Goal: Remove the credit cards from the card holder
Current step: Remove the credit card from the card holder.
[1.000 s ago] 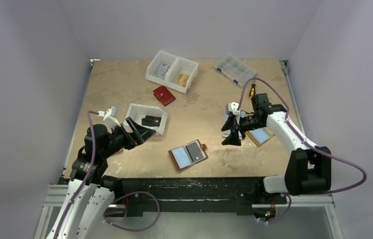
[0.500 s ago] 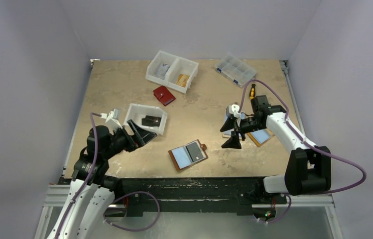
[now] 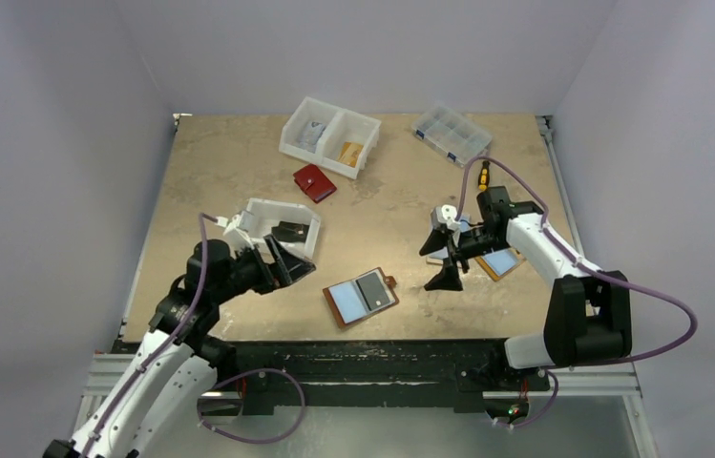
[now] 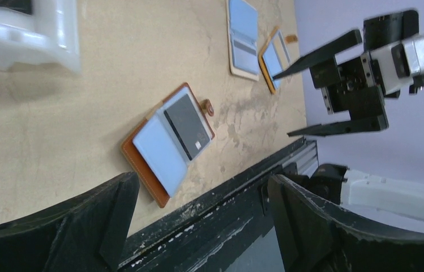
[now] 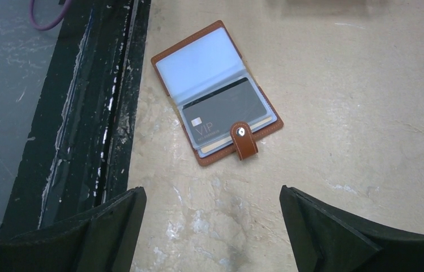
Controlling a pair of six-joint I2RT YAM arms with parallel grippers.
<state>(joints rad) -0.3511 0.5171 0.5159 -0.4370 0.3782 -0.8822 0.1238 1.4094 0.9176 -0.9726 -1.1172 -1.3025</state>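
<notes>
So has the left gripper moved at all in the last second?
Yes. The left gripper has shifted right along the white bin's near side, closing on the open card holder.

Site: robot lab | signs — blank walls (image 3: 363,48), metal-framed table (image 3: 239,162)

The left arm (image 3: 177,320) reaches from the lower left of the top view toward centre, left gripper (image 3: 294,262) spread wide, fingers angled right. The right arm (image 3: 549,250) bends in from the lower right, right gripper (image 3: 430,267) also spread wide, pointing left and down
</notes>
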